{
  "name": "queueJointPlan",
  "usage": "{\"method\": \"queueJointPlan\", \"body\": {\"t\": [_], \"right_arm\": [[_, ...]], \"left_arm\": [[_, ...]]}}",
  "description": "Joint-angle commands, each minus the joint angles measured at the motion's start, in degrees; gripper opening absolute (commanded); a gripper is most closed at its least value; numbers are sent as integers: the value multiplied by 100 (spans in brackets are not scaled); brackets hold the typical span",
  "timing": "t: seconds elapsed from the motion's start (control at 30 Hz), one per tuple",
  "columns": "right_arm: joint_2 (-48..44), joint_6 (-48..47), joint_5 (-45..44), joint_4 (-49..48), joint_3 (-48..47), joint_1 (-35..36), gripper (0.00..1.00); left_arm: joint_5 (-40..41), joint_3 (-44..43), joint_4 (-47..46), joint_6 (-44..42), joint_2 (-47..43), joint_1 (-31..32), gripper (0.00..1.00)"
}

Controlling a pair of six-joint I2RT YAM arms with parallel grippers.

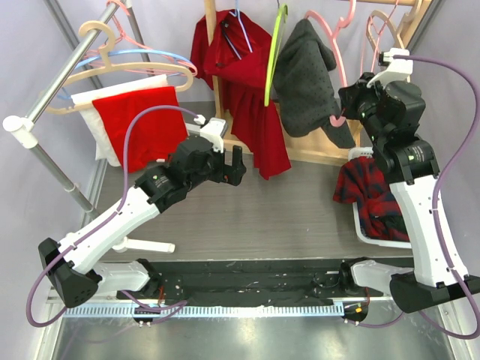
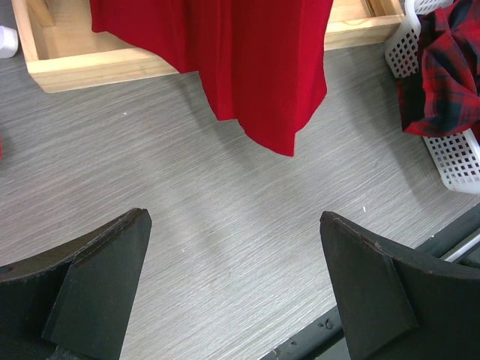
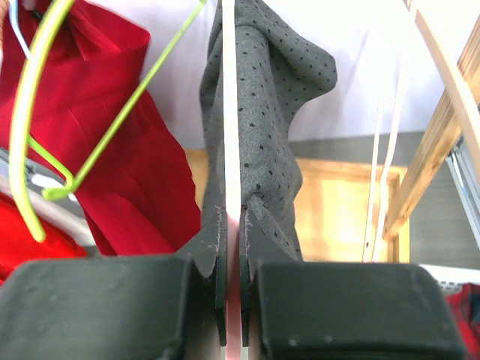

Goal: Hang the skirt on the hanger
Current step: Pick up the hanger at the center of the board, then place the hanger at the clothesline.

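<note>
The skirt (image 1: 304,75) is grey with small dark dots and hangs draped over a pink hanger (image 1: 328,28) at the wooden rack. My right gripper (image 1: 346,114) is raised beside the skirt's lower right edge. In the right wrist view the right gripper (image 3: 232,214) is shut on the thin pink hanger (image 3: 231,112), seen edge-on, with the skirt (image 3: 277,105) hanging just behind it. My left gripper (image 1: 236,166) hovers over the middle of the table. The left gripper (image 2: 234,217) is open, with only the table surface between its fingers.
A red dress (image 1: 244,82) and a lime green hanger (image 1: 274,52) hang left of the skirt. Wooden, pink and blue hangers (image 1: 112,64) and a red cloth (image 1: 142,120) sit on the left metal rail. A white basket (image 1: 373,234) with a plaid garment (image 1: 371,191) stands at the right.
</note>
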State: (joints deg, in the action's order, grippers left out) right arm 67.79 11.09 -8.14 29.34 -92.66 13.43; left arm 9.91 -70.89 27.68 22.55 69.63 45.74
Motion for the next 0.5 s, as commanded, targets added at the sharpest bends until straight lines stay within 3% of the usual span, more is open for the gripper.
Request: {"method": "queueJointPlan", "body": {"t": [0.0, 0.23, 0.47], "right_arm": [[-20, -54, -179, -781, -419, 10, 1], [129, -169, -275, -904, -839, 19, 1], [990, -292, -390, -808, -1579, 10, 1]], "left_arm": [[90, -47, -193, 39, -116, -12, 100], [90, -91, -184, 39, -63, -12, 100], [90, -56, -193, 75, -81, -12, 100]]}}
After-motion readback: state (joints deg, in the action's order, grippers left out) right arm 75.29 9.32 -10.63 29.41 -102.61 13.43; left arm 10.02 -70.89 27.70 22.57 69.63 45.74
